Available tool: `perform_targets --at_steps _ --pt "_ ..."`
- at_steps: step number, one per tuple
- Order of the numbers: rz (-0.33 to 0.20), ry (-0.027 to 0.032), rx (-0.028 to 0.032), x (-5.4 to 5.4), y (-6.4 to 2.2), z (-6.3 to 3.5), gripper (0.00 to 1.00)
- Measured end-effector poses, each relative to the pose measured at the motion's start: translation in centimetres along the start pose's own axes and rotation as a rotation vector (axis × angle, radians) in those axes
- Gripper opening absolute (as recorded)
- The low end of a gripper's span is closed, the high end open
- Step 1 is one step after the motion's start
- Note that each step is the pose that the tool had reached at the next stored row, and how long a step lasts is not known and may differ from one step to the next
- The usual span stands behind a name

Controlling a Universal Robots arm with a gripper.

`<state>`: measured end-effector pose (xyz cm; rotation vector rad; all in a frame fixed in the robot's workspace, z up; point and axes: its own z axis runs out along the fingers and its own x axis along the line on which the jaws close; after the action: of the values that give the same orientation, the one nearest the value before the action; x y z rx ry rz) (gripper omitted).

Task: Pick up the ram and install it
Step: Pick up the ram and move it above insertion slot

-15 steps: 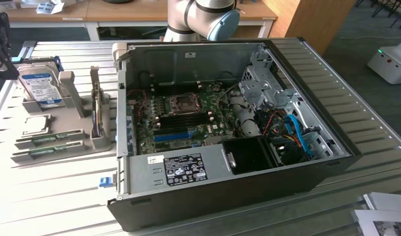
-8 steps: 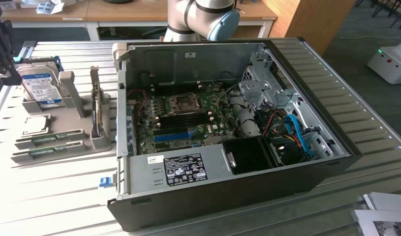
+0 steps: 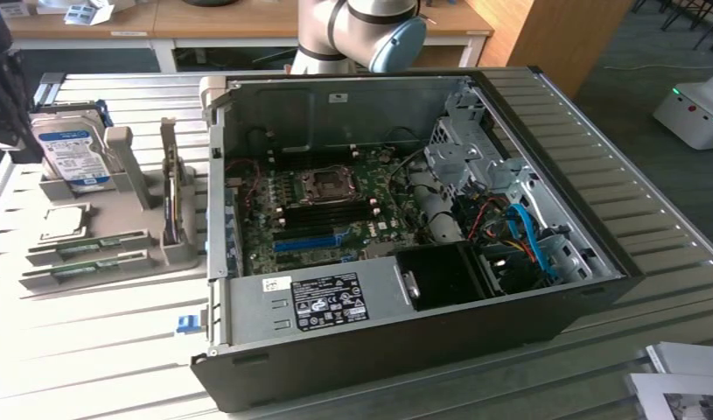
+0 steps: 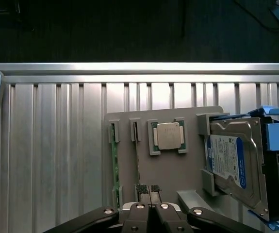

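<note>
1. A grey plastic tray (image 4: pixel 168 170) lies on a ribbed metal table (image 4: pixel 47 160). It has moulded pockets, each shaped to fit one part.
2. The ram (image 4: pixel 136 155), a thin green stick, lies on edge in a narrow slot of the tray, next to the processor pocket. A second stick (image 4: pixel 114 165) lies parallel in the next slot, on the side away from the processor.
3. A square pocket holds the processor (image 4: pixel 168 136), which has a flat, dull silver lid on a green rim.
4. At the tray's far end from the sticks, a hard drive (image 4: pixel 231 160) leans in a cradle. It is a metal box with a blue and white label, held in a blue plastic bracket.
5. The gripper (image 4: pixel 148 188) is above the tray, at one end of the ram. Its two black fingers, with ribbed pads, are pressed together and nothing is between them. I cannot tell whether they touch the ram.
6. On the exterior view's right of the tray, a dark computer case (image 3: pixel 566 297) lies on its side with its side panel off.
7. Inside the case is a green motherboard (image 3: pixel 332 210) with a square socket, long dark slots and one blue slot. There is also a black fan housing (image 3: pixel 450 273) and blue cables (image 3: pixel 531 236).
</note>
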<state>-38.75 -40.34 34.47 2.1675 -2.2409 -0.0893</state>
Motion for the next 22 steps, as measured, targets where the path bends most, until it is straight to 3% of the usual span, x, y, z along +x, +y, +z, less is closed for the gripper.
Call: perform_targets --at_steps 9,22 --pt "-0.001 0.0006 -0.0127 1.0 -0.07 0.83 0.10" --pt "-0.002 0.0003 -0.0165 3.7 -0.20 1.48 0.10"
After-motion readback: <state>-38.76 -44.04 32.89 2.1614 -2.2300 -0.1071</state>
